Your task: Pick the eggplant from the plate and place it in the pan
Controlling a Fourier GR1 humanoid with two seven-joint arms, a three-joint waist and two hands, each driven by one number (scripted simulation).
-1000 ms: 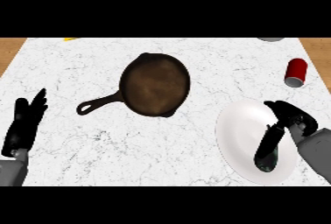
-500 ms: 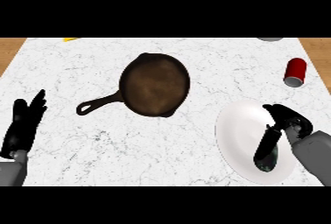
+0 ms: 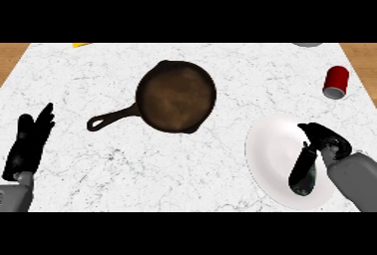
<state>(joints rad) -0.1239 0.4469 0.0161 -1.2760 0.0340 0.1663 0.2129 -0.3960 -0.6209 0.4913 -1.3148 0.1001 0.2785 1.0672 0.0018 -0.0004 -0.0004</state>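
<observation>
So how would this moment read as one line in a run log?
right hand: open, reaching for eggplant | eggplant: on plate | pan: empty | left hand: resting open

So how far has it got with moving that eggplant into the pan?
Barely started. The pan holds nothing, and the dark eggplant lies on the white plate. In hand: the right hand is reaching for the eggplant with its fingers still open. Left: grip it, lift it, carry it to the pan, and let go. The left hand rests open near the left edge.

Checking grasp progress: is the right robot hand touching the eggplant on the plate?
Not yet touching. The head view shows the right robot hand open over the upper end of the eggplant, which lies on the plate.
</observation>
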